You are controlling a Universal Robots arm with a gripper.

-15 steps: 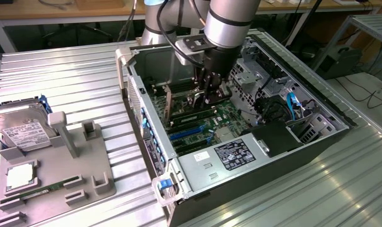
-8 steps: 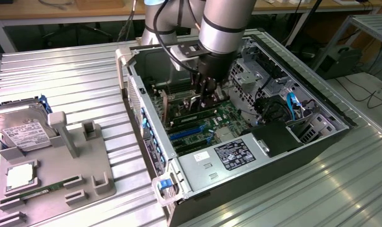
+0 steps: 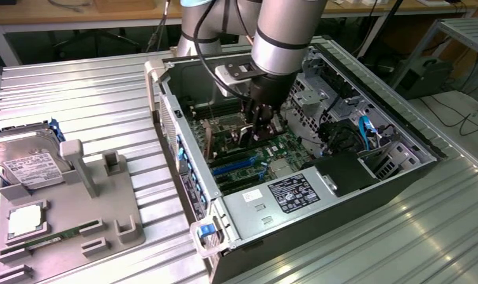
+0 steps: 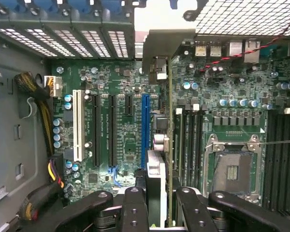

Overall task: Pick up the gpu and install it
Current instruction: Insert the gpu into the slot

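Card: the slim dark expansion card with a silvery metal bracket (image 4: 158, 154) is held edge-on inside the case, over the green motherboard (image 4: 125, 145) and just beside the long blue slot (image 4: 145, 125) (whether it is seated cannot be told).
Gripper: the black two-fingered gripper (image 4: 162, 200) is clenched on that card, one finger against each face.
Case: the open black-and-silver tower case (image 3: 342, 236) is laid on its side on the ribbed metal table (image 3: 81, 89).
Tray: a grey plastic tray (image 3: 105, 207) is seen at the exterior view's left, apart from the case; a silver hard drive with a white label (image 3: 30, 165) and a thin green memory stick (image 3: 54, 239) are seated on it.
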